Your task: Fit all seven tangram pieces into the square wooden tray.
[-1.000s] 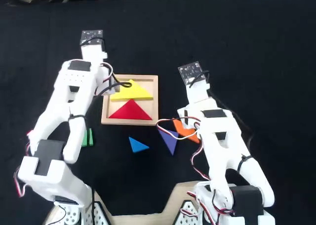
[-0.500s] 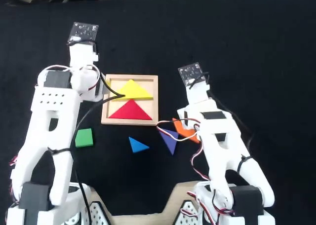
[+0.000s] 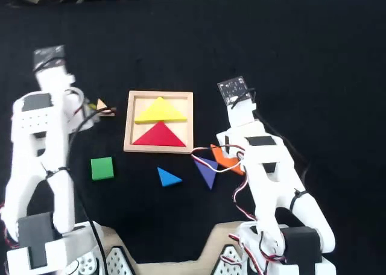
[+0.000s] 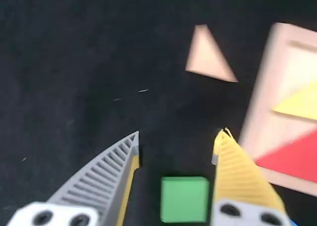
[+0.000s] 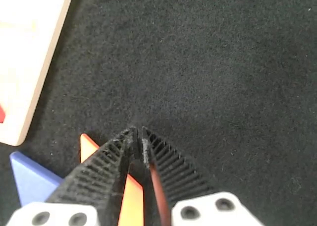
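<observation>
The square wooden tray (image 3: 128,143) holds a yellow triangle (image 3: 159,111) and a red triangle (image 3: 158,135). On the black cloth lie a green square (image 3: 102,168), a small tan triangle (image 3: 101,105), a blue triangle (image 3: 168,177), a purple triangle (image 3: 207,170) and an orange piece (image 3: 224,158). My left gripper (image 4: 177,135) is open and empty, hanging left of the tray (image 4: 277,87) with the green square (image 4: 184,198) showing between its fingers and the tan triangle (image 4: 208,57) farther on. My right gripper (image 5: 135,133) is shut over the orange piece (image 5: 131,198), beside the purple triangle (image 5: 28,180).
The left arm (image 3: 37,130) stands at the table's left side, the right arm (image 3: 265,166) to the right of the tray. Bare black cloth stretches behind the tray and along the far right. A tray corner (image 5: 27,62) lies close to my right gripper.
The left arm has swung left, away from the tray, uncovering the green square and the tan triangle. The right arm and the other pieces have stayed put.
</observation>
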